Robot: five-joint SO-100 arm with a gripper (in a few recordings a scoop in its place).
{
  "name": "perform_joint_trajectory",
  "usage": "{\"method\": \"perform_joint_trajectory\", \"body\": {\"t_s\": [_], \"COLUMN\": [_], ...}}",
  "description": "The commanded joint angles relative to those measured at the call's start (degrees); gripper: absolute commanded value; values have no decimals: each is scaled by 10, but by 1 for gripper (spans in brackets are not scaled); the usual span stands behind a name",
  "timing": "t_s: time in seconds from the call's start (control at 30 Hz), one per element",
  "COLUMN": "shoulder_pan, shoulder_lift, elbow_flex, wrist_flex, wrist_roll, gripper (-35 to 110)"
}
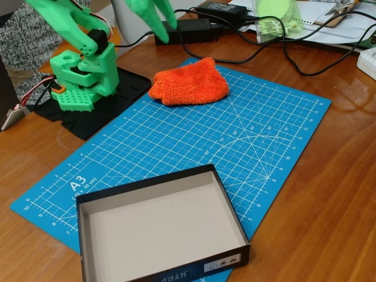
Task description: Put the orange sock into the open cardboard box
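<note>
Orange sock (189,81) on blue cutting mat (235,135), wooden table (329,205); claw (154,20) above, seemingly parted, empty.

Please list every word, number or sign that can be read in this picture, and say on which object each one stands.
"A3" and, beneath it, "(45 x 30 cm)": on the blue mat, near its left corner.
Small ruler numbers, such as "7", "8", "9": along the mat's edges; most are too small to read.
White label and pale lettering on the box front wall: too blurred to read.

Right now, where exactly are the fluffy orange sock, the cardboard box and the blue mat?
orange sock (189,82), fixed view, middle of its fluffy top.
cardboard box (230,212), fixed view, right wall.
blue mat (258,135), fixed view, bare gridded area.
</note>
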Motion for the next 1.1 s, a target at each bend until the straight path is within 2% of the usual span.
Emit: {"method": "perform_joint_trajectory", "body": {"t_s": [0.0,0.37,0.53,0.73,0.9,1.07], "shoulder_pan": [-19,-99,-146,-126,-159,-130], "shoulder_lift": [-47,-209,-228,-294,-352,-362], "elbow_flex": [24,105,138,149,156,156], "wrist_flex": [-20,-198,-230,-275,-282,-287], "wrist_roll": [-21,3,17,-12,-4,-27], "gripper": [25,26,26,26,23,24]}}
